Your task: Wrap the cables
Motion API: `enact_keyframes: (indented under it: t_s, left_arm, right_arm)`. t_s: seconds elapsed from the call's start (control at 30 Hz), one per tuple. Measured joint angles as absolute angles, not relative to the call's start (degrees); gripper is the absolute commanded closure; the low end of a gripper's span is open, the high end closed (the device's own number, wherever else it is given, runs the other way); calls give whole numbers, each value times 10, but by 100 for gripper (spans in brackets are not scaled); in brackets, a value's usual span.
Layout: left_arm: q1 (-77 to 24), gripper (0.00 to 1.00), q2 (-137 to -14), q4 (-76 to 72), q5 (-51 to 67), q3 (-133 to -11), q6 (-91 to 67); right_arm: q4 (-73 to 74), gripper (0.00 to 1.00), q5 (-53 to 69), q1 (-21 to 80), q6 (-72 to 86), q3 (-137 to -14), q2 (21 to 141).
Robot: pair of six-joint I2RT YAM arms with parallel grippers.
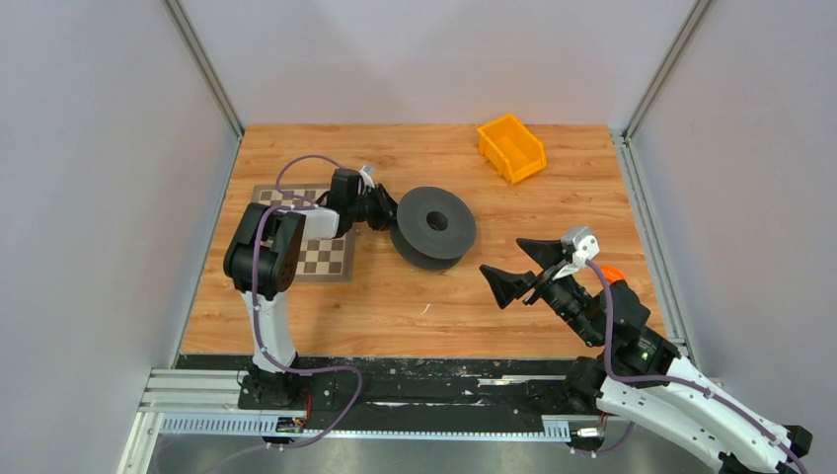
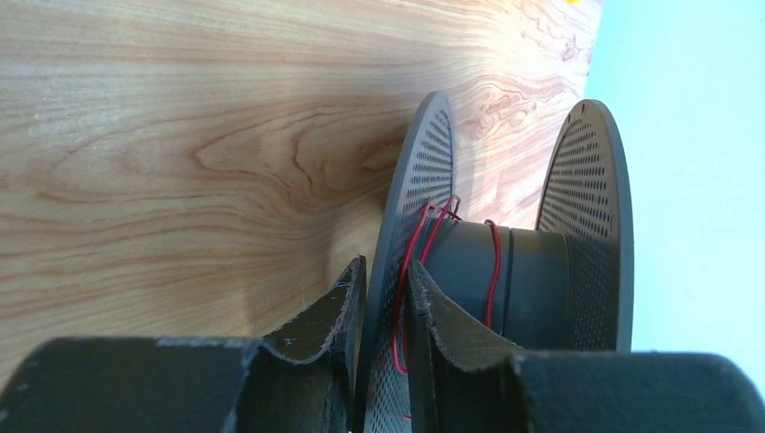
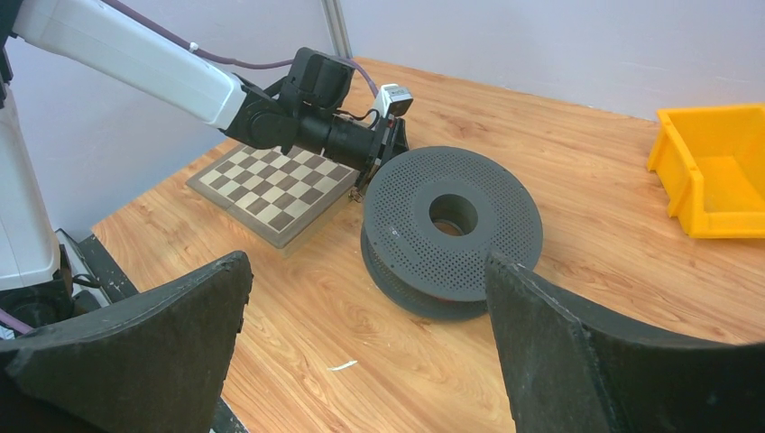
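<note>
My left gripper [image 2: 385,280] is closed on the lower flange of the spool [image 1: 434,225], reaching it from the spool's left side. The right gripper [image 1: 501,257] hangs wide open, well apart on the other side. The red wire [image 2: 492,266], only one, lies in a few loose turns round the hub, directly ahead of the left gripper. I count one spool, and its axis is tilted from upright.

- The top view looks steeply down from high behind the robot, well back from the spool [image 1: 434,227], which lies near its centre.
- The left wrist view sits right against the spool [image 2: 532,271]. It looks past the left gripper [image 2: 383,271], edge-on at the rim, and is rolled so the table [image 2: 180,135] fills the left.
- The right wrist view faces the spool [image 3: 451,225] from nearby, low and slanting, framed by the right gripper [image 3: 365,260].
- All three share the spool; the top and right wrist views also share the left gripper [image 1: 385,209] at it.
</note>
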State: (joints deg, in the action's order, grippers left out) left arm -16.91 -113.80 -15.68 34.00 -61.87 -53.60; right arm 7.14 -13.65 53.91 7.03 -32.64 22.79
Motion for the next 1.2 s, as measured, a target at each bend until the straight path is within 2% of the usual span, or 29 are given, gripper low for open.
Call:
enact_keyframes:
  t_s: [0.77,1.2]
  left_arm:
    - [-169,59,-1122,-75,317,-633,-475]
    - [-168,60,-1093,-10,278,-645,-443]
  right_arm:
    - [71,0,-134,539,70,-326,241]
    - [71,0,-134,539,70,-326,238]
